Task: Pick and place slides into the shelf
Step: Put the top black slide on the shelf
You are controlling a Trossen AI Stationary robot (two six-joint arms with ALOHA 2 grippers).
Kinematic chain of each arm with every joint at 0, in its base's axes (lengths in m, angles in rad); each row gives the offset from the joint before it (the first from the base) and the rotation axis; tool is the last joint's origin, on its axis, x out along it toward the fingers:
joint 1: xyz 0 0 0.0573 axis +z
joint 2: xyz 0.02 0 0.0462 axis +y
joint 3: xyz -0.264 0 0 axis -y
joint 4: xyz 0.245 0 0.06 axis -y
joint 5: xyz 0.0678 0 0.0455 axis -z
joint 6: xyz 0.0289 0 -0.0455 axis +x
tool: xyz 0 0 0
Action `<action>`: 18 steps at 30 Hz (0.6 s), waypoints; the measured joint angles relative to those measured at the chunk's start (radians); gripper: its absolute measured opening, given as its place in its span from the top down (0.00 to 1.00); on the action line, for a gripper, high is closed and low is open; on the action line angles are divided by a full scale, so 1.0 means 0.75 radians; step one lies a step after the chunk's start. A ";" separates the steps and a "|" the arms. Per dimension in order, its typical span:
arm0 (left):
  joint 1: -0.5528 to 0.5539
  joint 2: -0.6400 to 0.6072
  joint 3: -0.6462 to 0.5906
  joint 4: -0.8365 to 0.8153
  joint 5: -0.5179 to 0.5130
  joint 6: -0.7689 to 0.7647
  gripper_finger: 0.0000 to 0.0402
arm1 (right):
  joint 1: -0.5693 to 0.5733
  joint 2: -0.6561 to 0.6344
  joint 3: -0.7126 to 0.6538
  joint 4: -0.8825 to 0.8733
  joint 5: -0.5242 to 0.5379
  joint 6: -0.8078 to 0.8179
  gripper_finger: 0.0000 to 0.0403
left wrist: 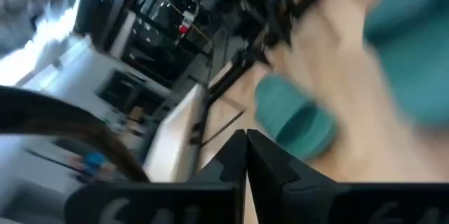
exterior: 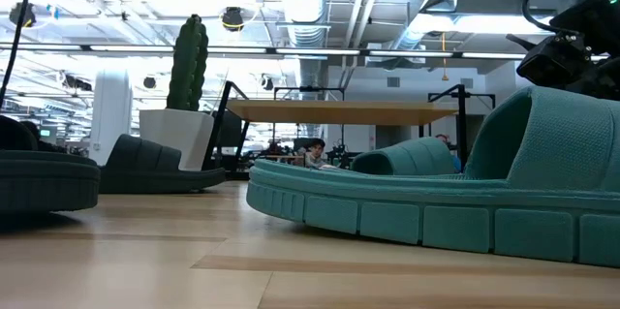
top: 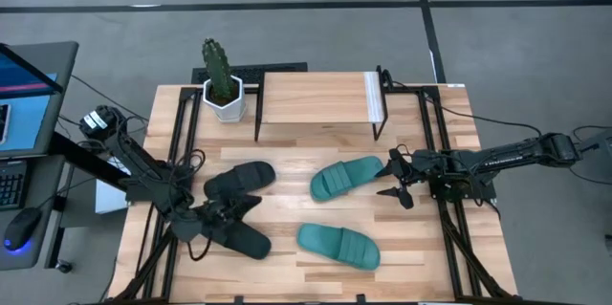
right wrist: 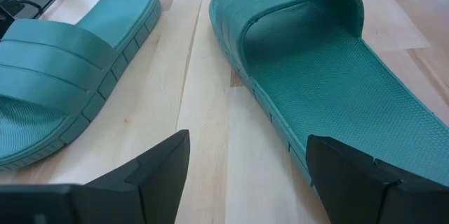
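Observation:
Two teal slides lie sole-down on the table: one (top: pixel 346 178) (right wrist: pixel 316 62) near the middle, the other (top: pixel 338 246) (right wrist: pixel 63 62) toward the near edge. My right gripper (top: pixel 397 181) (right wrist: pixel 245 175) is open and low at the first one's heel end; one finger stands by the slide's edge, the other over bare wood. Two black slides (top: pixel 239 179) (top: pixel 244 238) lie on the table's left. My left gripper (top: pixel 222 212) (left wrist: pixel 245 161) is shut between them, with nothing between its fingers. The shelf (top: pixel 316 99) (exterior: pixel 339 110) stands at the far edge.
A cactus in a white pot (top: pixel 222 85) (exterior: pixel 189 62) stands just left of the shelf. Black frame rails (top: pixel 182 142) (top: pixel 432 133) run along both sides of the table. Bare wood (top: pixel 287 205) lies between the black and teal slides.

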 joint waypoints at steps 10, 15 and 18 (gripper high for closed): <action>0.046 0.000 0.313 -0.011 -0.584 -0.120 1.00 | 0.000 0.000 0.000 0.000 0.000 0.000 0.33; 0.123 0.000 0.567 -0.009 -0.611 0.168 1.00 | 0.000 0.000 0.000 0.000 0.000 0.000 0.33; 0.185 -0.003 0.698 -0.035 -0.612 0.295 1.00 | 0.000 0.000 0.000 0.000 0.000 0.000 0.33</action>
